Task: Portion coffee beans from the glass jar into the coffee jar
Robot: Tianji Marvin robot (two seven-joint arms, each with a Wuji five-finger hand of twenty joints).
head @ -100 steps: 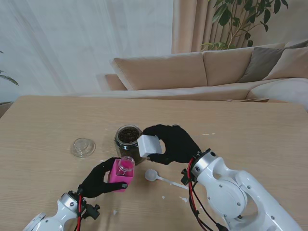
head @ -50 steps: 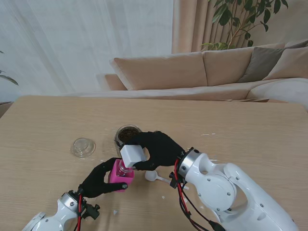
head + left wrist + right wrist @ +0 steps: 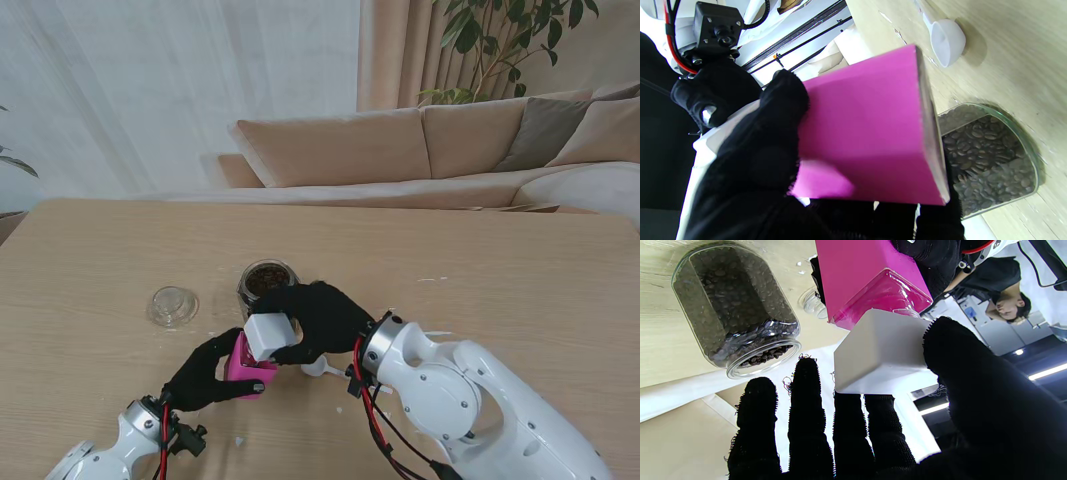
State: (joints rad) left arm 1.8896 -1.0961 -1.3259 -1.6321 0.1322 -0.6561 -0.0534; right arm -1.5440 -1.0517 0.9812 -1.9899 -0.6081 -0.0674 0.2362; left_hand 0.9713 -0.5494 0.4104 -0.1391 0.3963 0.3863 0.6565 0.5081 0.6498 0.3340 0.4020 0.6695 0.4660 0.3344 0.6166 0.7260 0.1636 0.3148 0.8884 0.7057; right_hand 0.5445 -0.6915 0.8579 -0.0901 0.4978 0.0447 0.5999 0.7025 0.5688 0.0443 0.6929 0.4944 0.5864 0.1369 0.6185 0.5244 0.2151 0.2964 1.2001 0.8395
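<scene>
Left hand (image 3: 207,372) wrapped around the pink coffee jar (image 3: 244,366), which is held above the table (image 3: 520,270) just nearer to me than the glass jar (image 3: 264,282) of beans. Right hand (image 3: 314,318) pinches the white lid (image 3: 266,336) between thumb and fingers, lid sitting over the coffee jar's mouth. White scoop (image 3: 317,367) lies just right of the coffee jar; clear lid (image 3: 173,306) left of the glass jar

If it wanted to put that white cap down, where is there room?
Bare wood lies right of the white scoop, and left of the glass lid. It is crowded around the pink jar, bean jar and both hands.
</scene>
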